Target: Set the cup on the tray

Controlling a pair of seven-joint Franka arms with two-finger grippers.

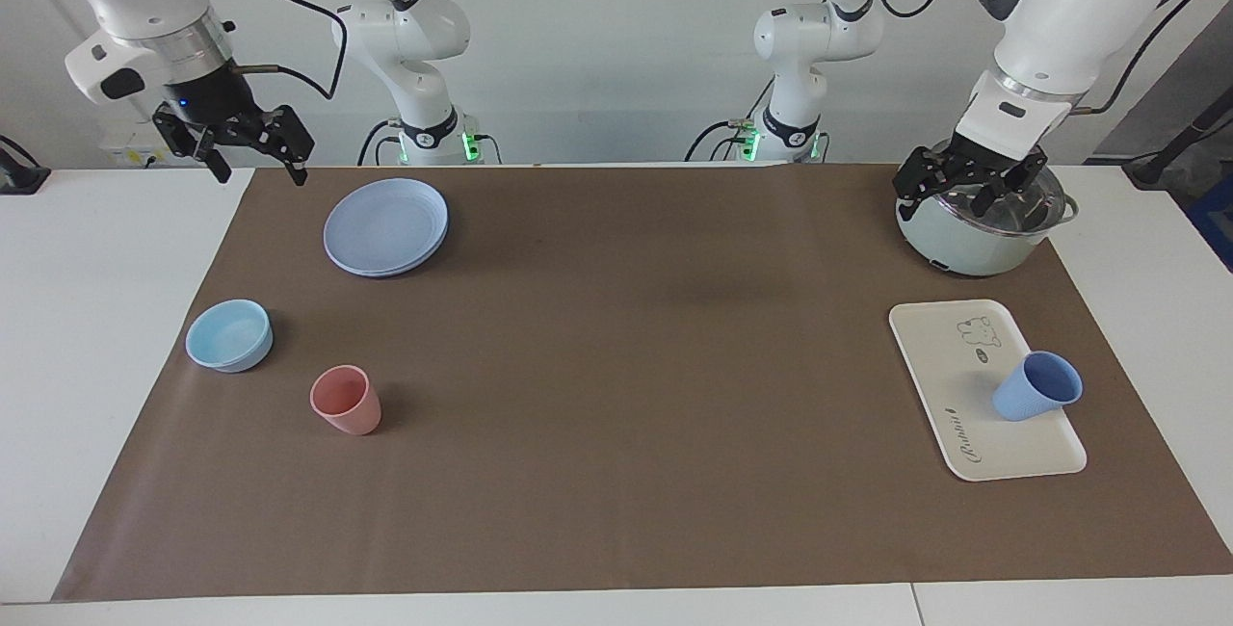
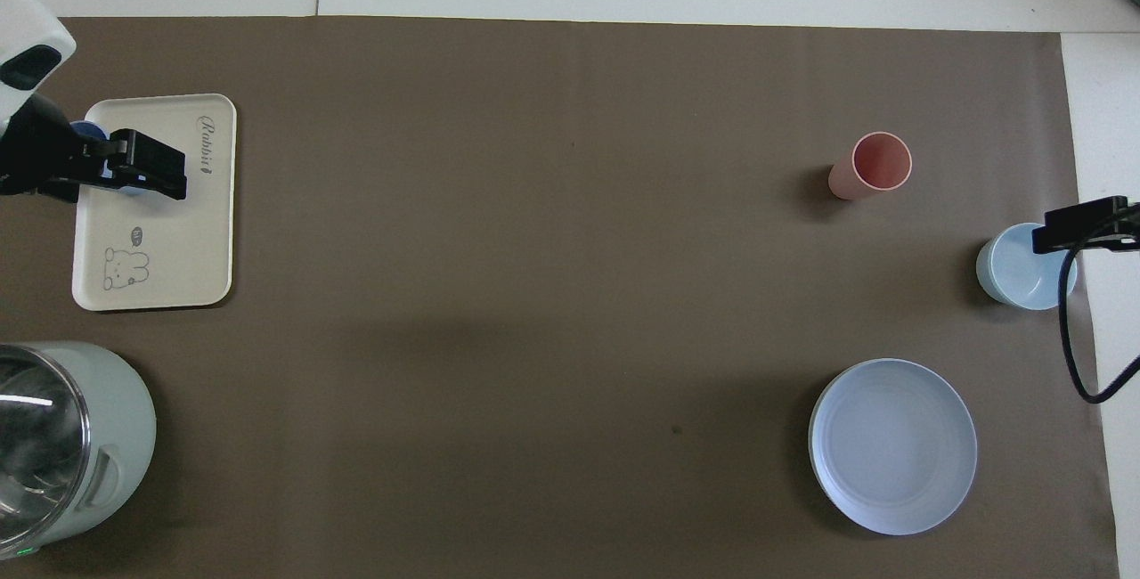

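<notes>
The periwinkle-blue cup (image 1: 1036, 387) stands on the cream-white tray (image 1: 949, 356) at the left arm's end of the table, by the tray's outer long edge. My left gripper (image 1: 973, 178) is open and empty, raised high and clear of the cup. In the overhead view the left gripper (image 2: 98, 174) covers most of the cup (image 2: 87, 129) on the tray (image 2: 178, 232). My right gripper (image 1: 255, 154) is open and empty, waiting raised over the right arm's end of the table; one of its fingers (image 2: 1082, 224) shows in the overhead view.
A pale green pot (image 1: 963, 241) (image 2: 107, 436) stands nearer to the robots than the tray. At the right arm's end are stacked round blue plates (image 1: 385, 226) (image 2: 892, 445), a light-blue bowl (image 1: 228, 335) (image 2: 1024, 267) and a salmon-pink cup (image 1: 345, 400) (image 2: 868, 167).
</notes>
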